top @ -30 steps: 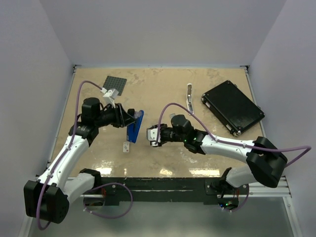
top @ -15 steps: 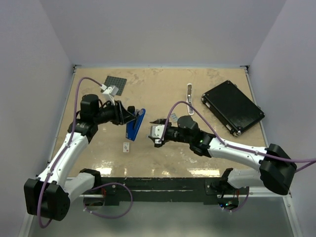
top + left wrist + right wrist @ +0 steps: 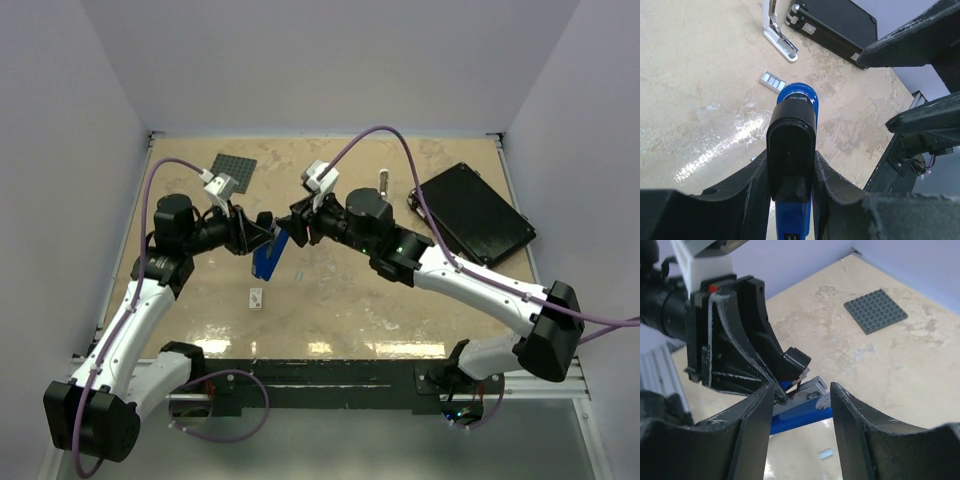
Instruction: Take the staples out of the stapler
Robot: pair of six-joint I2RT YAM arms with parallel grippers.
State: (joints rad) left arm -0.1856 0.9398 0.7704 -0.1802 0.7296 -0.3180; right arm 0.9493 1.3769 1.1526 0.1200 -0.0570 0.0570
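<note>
Stapler is clamped in my left claw, held clear of the table at 9 o'clock of centre. My right claw is part open, empty, straddling its end from 3 o'clock. Risk: an off-centre pinch twists the stapler loose. I can see a small strip of staples on the table.

The top camera is fixed high above the near edge and looks down on the whole counter. The left wrist camera looks past its own fingers toward the far right corner, close to the stapler. The right wrist camera faces the far left corner, equally close. All three views share the stapler.
</note>
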